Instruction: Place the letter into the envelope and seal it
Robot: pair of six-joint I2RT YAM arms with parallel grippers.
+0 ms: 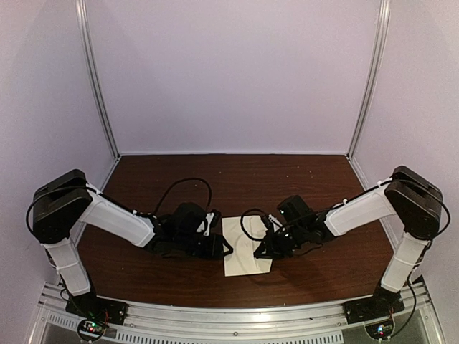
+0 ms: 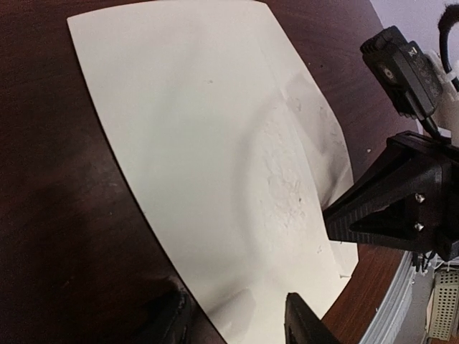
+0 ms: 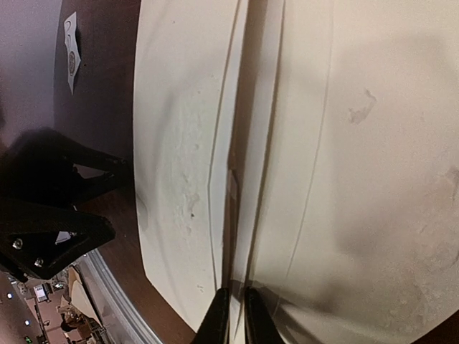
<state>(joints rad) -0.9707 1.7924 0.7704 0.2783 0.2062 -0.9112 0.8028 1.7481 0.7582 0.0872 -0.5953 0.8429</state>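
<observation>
The envelope [image 1: 238, 244] lies flat on the bench [image 1: 301, 179], near the front edge and between the two arms. It is cream, faintly wrinkled and scuffed in the middle. Whether anything is inside it cannot be told. In the right wrist view a thin paper layer of the envelope stands up on edge along its length.

The right gripper [image 3: 233, 315] is clenched on that raised edge, its fingers almost touching with the paper between them. The left gripper [image 2: 237, 322] is released. Its jaws stand apart over the middle of the envelope's left edge, one finger above the bare wood just beside the edge and the other above the paper.

The small white piece in the right wrist view is part of the left arm's camera mount. The bench is dark brown wood. An aluminium rail [image 1: 237, 315] runs along its near side, and pale lilac walls [image 1: 229, 72] with metal uprights enclose it.
</observation>
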